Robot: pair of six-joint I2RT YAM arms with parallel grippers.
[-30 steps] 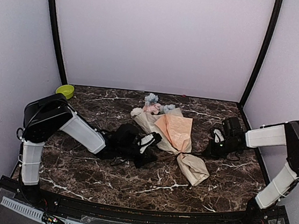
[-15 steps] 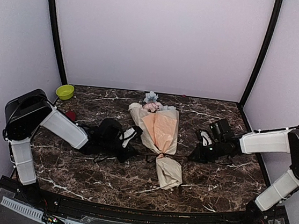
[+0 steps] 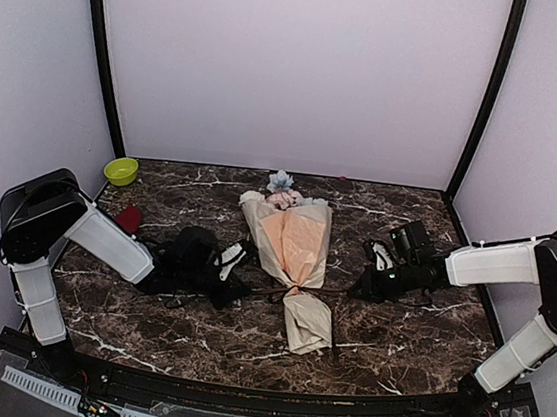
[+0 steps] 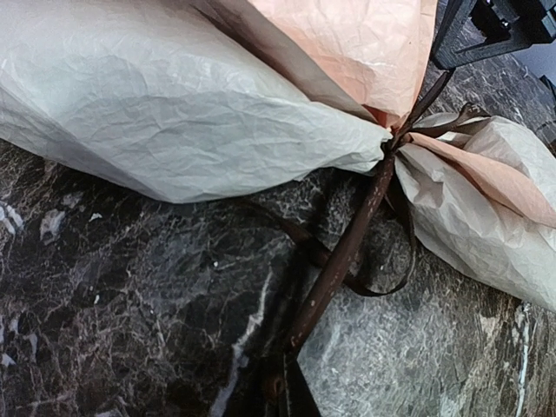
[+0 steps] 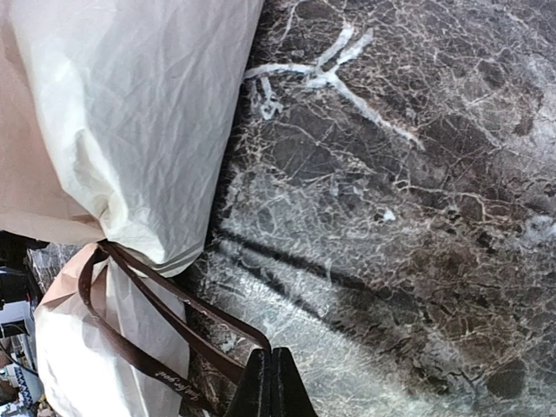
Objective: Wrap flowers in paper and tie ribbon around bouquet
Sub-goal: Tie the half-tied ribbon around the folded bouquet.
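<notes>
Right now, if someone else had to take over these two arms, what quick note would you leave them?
Left gripper: shut on one end of the ribbon, which runs taut to the neck of the wrap.
Right gripper: shut on the ribbon too, two strands running into its fingertips.
Bouquet: lies in the middle of the table, flowers at the far end, paper cinched at the neck.
Done: flowers wrapped, ribbon round the neck.
Left: whether the knot is finished I cannot tell; a slack loop lies beside the neck. Probably finish the tie, then let go.
</notes>
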